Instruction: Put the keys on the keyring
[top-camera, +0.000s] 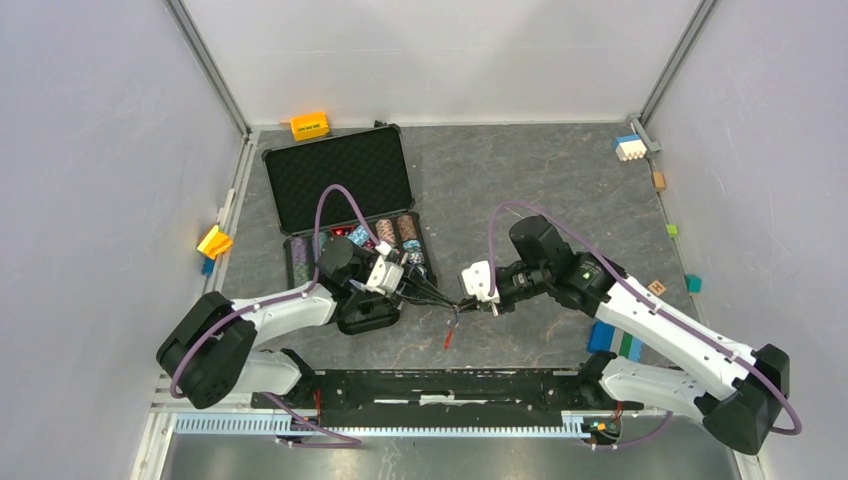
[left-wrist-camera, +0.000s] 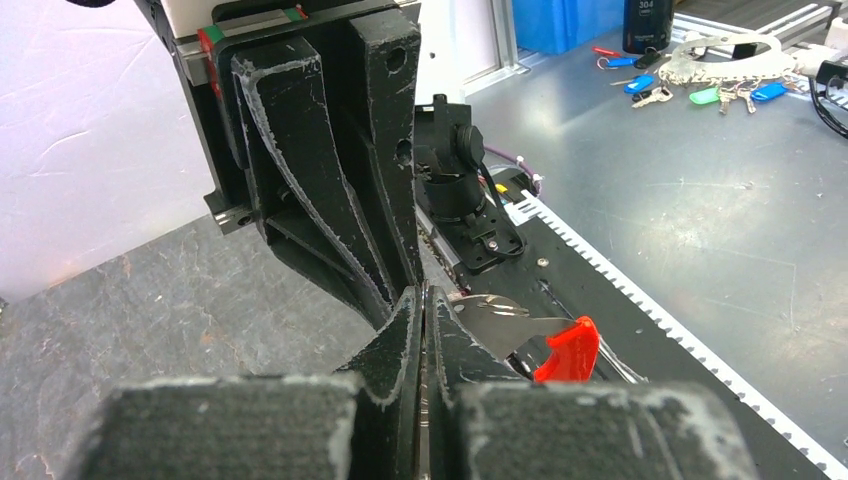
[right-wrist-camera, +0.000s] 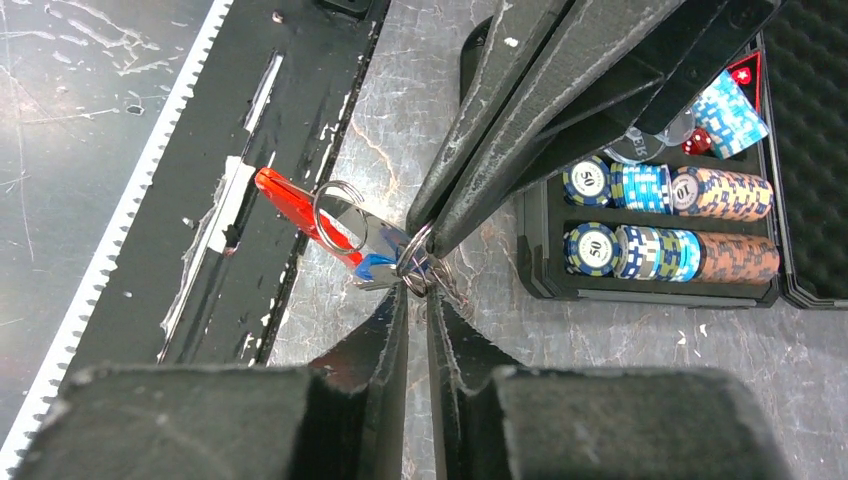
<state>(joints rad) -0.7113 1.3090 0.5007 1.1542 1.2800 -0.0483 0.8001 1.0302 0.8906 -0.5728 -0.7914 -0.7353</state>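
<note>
Where the two tools meet above the grey surface (top-camera: 560, 200), the keyring (right-wrist-camera: 410, 268) hangs between them. Its red strip (right-wrist-camera: 285, 195) runs from the silvery rings toward the black rail (top-camera: 430, 385) at the near edge. The left tool (left-wrist-camera: 425, 297) is clenched on the ring's metal. The right tool (right-wrist-camera: 418, 296) has its jaws a sliver apart around the ring cluster, and I cannot tell whether it grips. A blue-headed key (right-wrist-camera: 372, 264) shows in the right wrist view, half hidden by a metal plate. From above, everything is a tiny tangle.
</note>
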